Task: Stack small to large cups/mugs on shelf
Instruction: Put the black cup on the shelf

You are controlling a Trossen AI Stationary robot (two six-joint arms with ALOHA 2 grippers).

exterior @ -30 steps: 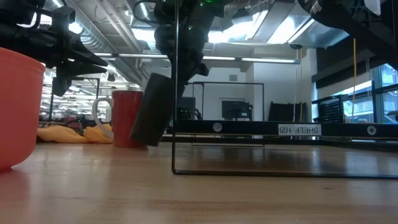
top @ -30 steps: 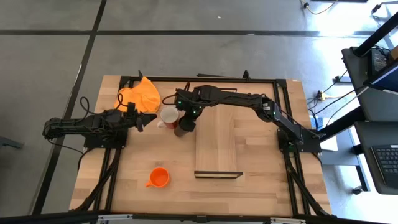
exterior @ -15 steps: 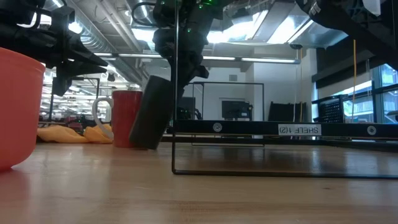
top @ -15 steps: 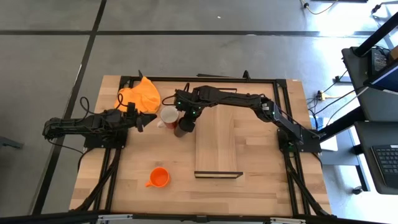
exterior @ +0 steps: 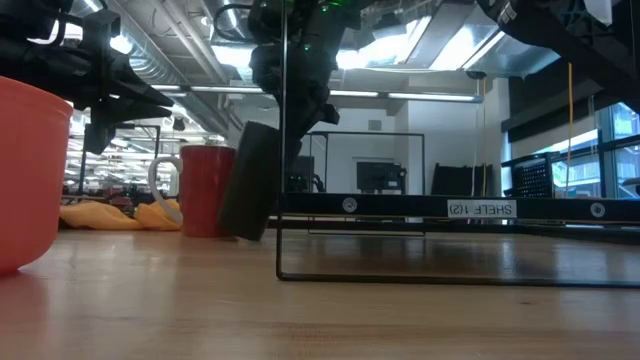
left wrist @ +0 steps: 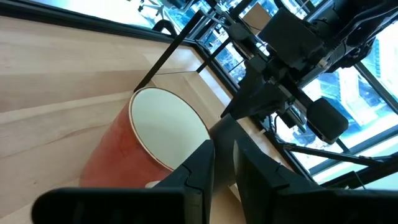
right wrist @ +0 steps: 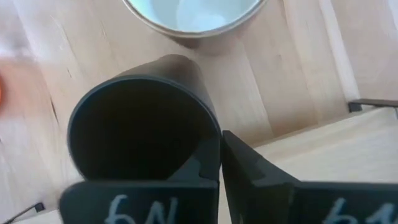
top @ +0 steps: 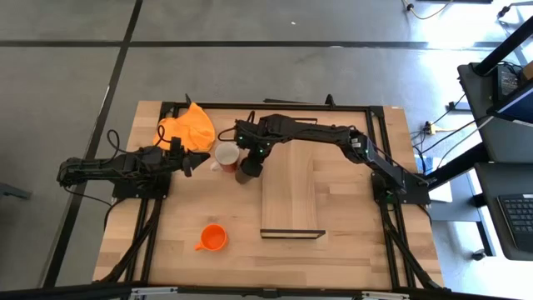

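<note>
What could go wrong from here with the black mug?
Right gripper pinches only the rim of the black mug, which hangs tilted; it could swing or slip out. It sits close beside the red mug, so a sideways move may knock that. The shelf frame stands right next to it; the mug might clip it.

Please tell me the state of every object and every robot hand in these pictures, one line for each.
Black cylindrical mug: tilted, its rim pinched by the right hand, beside the shelf's end.
Red mug with white inside: upright on the table, empty.
Small bright orange mug: upright on the table, apart from the others.
Long light-wood shelf board: nothing on it.
Orange cloth: crumpled at the table's far edge.
Right hand: shut on the black mug's rim.
Left hand: fingers nearly together, holding nothing, near the red mug.
</note>
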